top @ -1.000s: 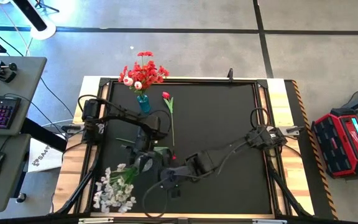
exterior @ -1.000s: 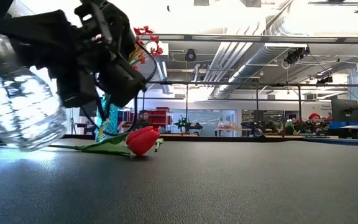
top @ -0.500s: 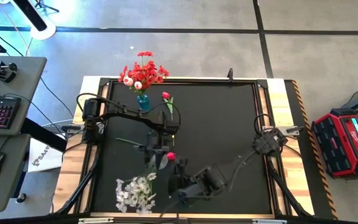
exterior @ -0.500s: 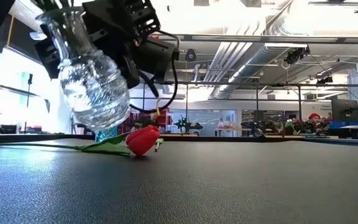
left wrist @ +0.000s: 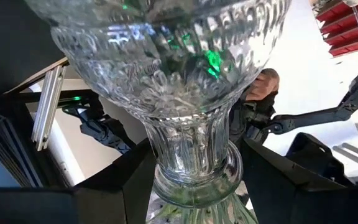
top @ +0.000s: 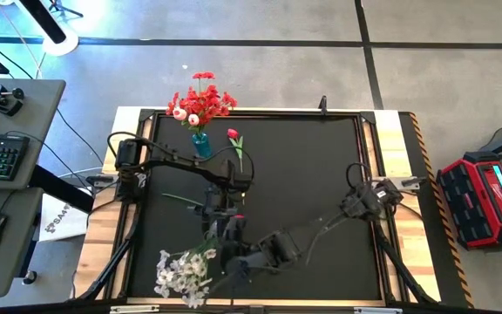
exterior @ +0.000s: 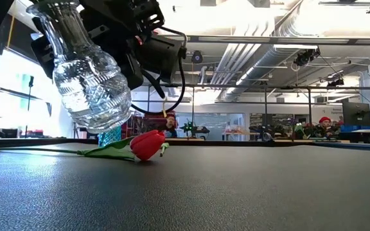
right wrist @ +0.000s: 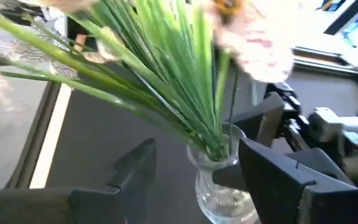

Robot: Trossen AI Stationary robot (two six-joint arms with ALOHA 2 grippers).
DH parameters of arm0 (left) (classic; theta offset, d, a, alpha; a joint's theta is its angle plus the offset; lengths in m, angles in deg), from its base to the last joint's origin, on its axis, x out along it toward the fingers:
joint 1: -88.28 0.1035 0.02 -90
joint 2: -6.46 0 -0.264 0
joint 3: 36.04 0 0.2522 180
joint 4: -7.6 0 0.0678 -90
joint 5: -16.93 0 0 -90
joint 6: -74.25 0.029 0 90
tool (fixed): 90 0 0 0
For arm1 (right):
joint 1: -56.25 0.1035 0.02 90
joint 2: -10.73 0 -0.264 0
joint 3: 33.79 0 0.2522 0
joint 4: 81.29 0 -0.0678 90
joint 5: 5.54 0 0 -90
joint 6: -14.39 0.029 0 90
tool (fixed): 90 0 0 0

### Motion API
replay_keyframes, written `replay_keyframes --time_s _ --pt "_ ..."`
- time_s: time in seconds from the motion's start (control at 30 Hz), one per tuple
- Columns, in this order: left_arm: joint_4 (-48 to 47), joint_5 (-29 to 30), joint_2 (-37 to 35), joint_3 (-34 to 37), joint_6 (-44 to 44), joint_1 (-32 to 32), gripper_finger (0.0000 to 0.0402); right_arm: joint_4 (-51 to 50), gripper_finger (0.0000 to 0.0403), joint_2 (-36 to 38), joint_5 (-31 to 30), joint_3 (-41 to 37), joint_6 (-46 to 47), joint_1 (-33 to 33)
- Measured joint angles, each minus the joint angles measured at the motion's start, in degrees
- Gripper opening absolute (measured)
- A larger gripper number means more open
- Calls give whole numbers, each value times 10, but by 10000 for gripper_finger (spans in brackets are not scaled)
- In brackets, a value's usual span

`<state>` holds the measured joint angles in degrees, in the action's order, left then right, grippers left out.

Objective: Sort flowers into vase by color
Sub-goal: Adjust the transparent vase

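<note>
I see the left arm reaching from its mount at the table's left edge across the black mat toward the centre front, and the left gripper (left wrist: 191,186) has its two dark fingers pinching the narrow neck of a clear cut-glass vase (exterior: 88,83). In the low view that vase hangs tilted above the table (top: 321,174), its round belly clear of the surface and its neck pointing up toward the gripper. A spray of white flowers (top: 181,272) on green stems (right wrist: 160,81) sticks out of the vase mouth and fans toward the table's front left corner. The right arm stretches from its mount on the right side, low and long across the mat, and ends just beside the left gripper near the front edge. The right gripper (right wrist: 194,165) has its fingers spread, one on each side of the stem bundle close above the vase mouth; I cannot tell whether they touch the stems. A red tulip (exterior: 148,144) lies flat on the mat behind the lifted vase, its stem and leaf trailing away from the bud. At the table's back edge a small blue vase (top: 201,145) stands upright, holding a bunch of red flowers (top: 202,100), and another red tulip (top: 233,134) lies just beside it.
</note>
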<state>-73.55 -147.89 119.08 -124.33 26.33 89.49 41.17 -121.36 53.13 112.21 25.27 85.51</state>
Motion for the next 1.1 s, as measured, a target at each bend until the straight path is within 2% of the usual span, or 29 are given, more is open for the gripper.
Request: replay_keyframes --time_s 0.2,0.37,0.57,0.8,0.87,0.93,1.1 --pt "6 3 3 0 0 -5 198 5 235 0 109 0 -55 -33" --pt "17 6 23 1 6 -13 198 19 217 -4 180 0 -92 -61" --pt "54 11 39 1 12 -17 198 20 148 -4 224 0 -101 -73" --pt "92 33 43 1 -56 -19 198 -3 23 -4 287 0 -92 -73" --pt "93 32 43 1 -57 -19 198 -15 7 -4 290 0 -79 -73" --pt "99 36 43 1 -45 -19 198 -36 19 -4 283 0 -64 -73" --pt "153 39 43 1 -18 -17 198 -124 84 13 219 0 -25 -76"
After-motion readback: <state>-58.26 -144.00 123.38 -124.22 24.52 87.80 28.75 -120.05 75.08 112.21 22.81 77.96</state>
